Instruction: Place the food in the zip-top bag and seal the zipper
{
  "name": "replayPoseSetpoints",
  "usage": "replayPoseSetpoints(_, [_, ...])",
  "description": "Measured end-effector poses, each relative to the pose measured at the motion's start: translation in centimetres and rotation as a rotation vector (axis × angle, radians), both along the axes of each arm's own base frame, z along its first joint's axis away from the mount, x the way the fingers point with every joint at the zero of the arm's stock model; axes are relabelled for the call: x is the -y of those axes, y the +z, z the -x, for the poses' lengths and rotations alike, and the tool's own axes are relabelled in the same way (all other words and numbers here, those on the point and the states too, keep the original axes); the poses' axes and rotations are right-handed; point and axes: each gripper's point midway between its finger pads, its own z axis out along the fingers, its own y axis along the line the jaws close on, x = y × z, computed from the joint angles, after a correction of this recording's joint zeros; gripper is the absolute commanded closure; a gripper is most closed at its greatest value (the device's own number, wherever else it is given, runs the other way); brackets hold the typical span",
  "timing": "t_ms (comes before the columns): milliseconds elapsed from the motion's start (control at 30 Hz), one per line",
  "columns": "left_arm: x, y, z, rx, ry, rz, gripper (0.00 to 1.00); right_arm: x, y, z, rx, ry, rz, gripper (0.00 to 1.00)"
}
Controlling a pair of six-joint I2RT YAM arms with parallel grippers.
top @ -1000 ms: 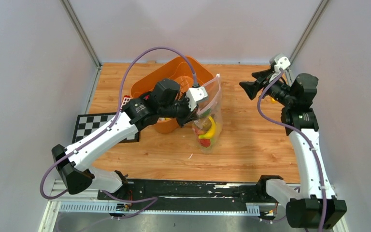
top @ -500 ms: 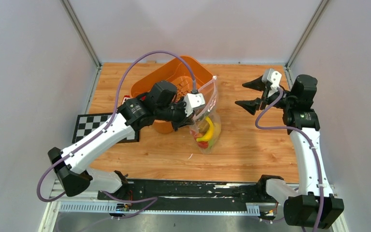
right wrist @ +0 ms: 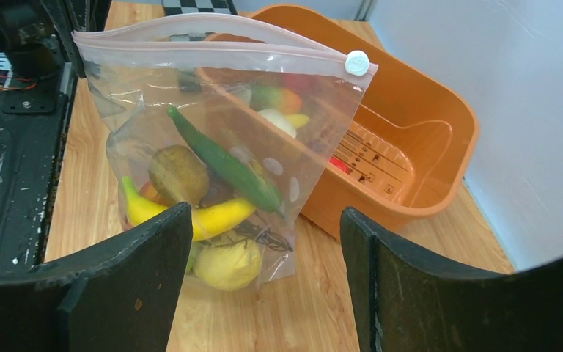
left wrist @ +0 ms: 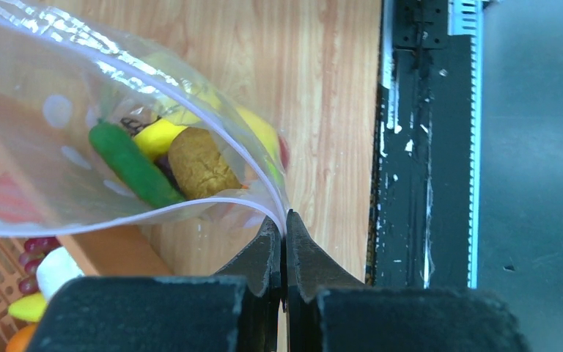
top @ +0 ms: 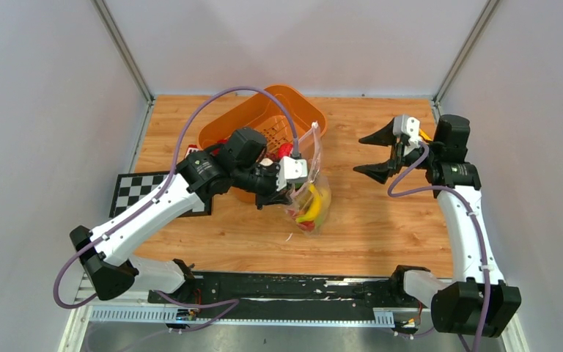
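Here's the left gripper (left wrist: 284, 224), clamped tight on one top corner of the zip-top bag (right wrist: 190, 110). That pinch looks like the whole reason the bag stands upright near the middle of the worktop (top: 381, 220), its mouth up, its belly resting on the wood beside the orange basket (right wrist: 425, 125). The zipper (right wrist: 212, 45) runs along the top with its two lips parted, so it's unsealed, and a white slider tab (right wrist: 357, 62) sits at the end away from the pinched corner. Over toward the right edge, the right gripper (top: 359, 155) hovers spread wide and empty, pointed straight at the bag. I'd judge it's free either to fetch more food or to go for that tab. Now the count! Inside the bag: one banana (right wrist: 190, 216), one long green vegetable (right wrist: 223, 165), one brown kiwi (right wrist: 178, 174), one lemon (right wrist: 227, 265), plus a red-orange piece half hidden, so at least five. In the basket, seen partly through the plastic: one white mushroom (right wrist: 277, 121), one mango (right wrist: 271, 97), one red piece (right wrist: 341, 165) and a bunch of grapes (left wrist: 33, 253). One bag, one basket, two grippers.
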Motion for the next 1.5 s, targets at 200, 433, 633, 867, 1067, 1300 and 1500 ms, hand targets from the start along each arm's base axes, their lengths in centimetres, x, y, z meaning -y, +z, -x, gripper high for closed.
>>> replayPoseSetpoints(200, [1.1, 1.7, 1.7, -0.001, -0.138, 0.007, 1.0, -0.6, -1.0, -0.3, -0.054, 0.055, -0.019, 0.27])
replayPoseSetpoints(433, [2.7, 5.1, 3.4, 0.046, -0.287, 0.039, 1.0, -0.8, -1.5, -0.4, -0.09, 0.087, -0.036, 0.25])
replayPoseSetpoints(633, [2.0, 4.8, 3.6, 0.051, -0.305, -0.007, 1.0, -1.0, -1.4, 0.2, -0.083, 0.116, -0.046, 0.24])
replayPoseSetpoints(867, [1.0, 4.0, 2.6, 0.105, -0.283, -0.067, 1.0, -1.3, -2.1, 1.6, -0.093, 0.153, -0.062, 0.21])
replayPoseSetpoints(1067, [0.5, 4.0, 2.4, 0.136, -0.281, -0.083, 1.0, -1.3, -3.2, 2.1, -0.117, 0.158, -0.067, 0.21])
replayPoseSetpoints(1300, [0.1, 3.8, 2.0, 0.165, -0.27, -0.102, 1.0, -1.7, -4.1, 2.7, -0.145, 0.175, -0.073, 0.36])
replayPoseSetpoints(1500, [-0.3, 2.8, 1.7, 0.171, -0.256, -0.127, 1.0, -1.8, -4.9, 3.0, -0.174, 0.181, -0.077, 0.53])
